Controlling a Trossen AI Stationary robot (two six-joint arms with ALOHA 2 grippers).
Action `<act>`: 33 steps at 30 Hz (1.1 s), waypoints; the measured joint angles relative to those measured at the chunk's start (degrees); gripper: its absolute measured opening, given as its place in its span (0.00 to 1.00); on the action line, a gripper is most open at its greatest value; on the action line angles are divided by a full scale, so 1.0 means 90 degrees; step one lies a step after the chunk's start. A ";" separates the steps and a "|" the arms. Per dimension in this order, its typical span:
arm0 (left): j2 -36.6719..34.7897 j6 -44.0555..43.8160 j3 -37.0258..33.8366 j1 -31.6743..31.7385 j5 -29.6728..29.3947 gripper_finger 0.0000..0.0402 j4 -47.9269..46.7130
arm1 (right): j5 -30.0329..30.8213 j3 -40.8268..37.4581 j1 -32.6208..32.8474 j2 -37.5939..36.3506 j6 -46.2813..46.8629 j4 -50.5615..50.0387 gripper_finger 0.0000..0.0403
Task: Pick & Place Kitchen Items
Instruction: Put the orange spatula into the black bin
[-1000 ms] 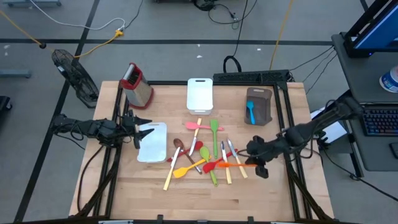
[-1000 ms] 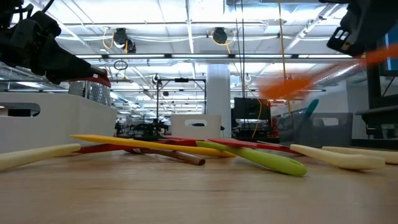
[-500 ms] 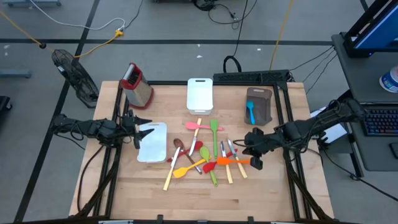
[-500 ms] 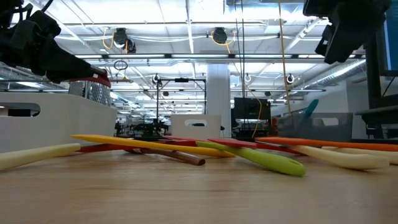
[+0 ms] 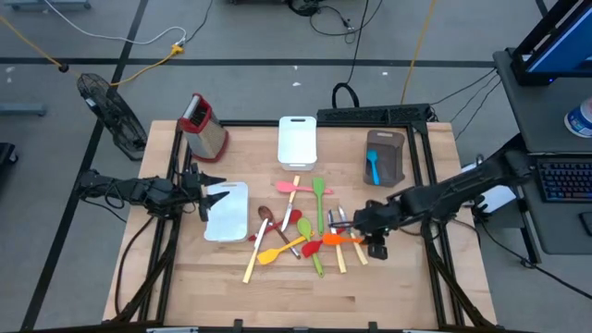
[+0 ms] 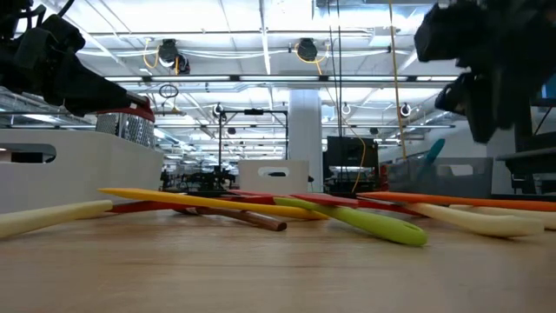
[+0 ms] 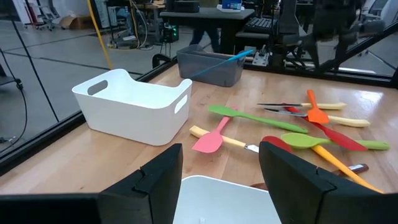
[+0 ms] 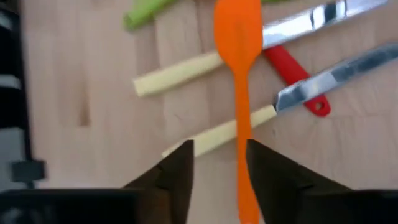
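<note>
The kitchen items lie in a loose pile (image 5: pixel 301 231) in the middle of the table: spoons and spatulas in red, green, yellow and pink, some with pale handles. An orange spatula (image 5: pixel 344 239) lies across the pile's right side, its handle (image 8: pixel 244 180) running toward my right gripper. My right gripper (image 8: pixel 219 149) hangs open above that handle with a finger on either side, well clear of the table (image 6: pixel 486 78). My left gripper (image 7: pixel 217 180) waits open at the table's left, over a deep white bin (image 5: pixel 229 211).
A white bin (image 5: pixel 297 139) stands at the far middle. A grey bin (image 5: pixel 384 155) with a blue spatula in it stands at the far right. A steel grater with a red top (image 5: pixel 203 125) is at the far left. Bare wood lies near the front edge.
A second ago my right gripper held the orange spatula up in the air. The spatula has dropped out of the hold and now lies across the pile's right side. The gripper has since come down and toward the pile, tipping more steeply over the spatula's handle.
</note>
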 joint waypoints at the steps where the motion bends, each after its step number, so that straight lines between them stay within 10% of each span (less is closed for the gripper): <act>1: 0.0000 -0.0002 -0.0002 0.0002 0.0000 0.54 0.0000 | 0.0002 0.0000 -0.0013 0.0107 -0.0089 -0.0023 0.41; 12: 0.0000 -0.0012 -0.0001 0.0000 -0.0002 0.54 0.0002 | -0.0002 -0.0002 -0.0159 0.0967 -0.0665 -0.0171 0.59; 33: 0.0000 -0.0007 -0.0002 0.0002 0.0000 0.54 -0.0005 | 0.0720 -0.0076 -0.0163 0.1984 -0.0821 0.0059 0.50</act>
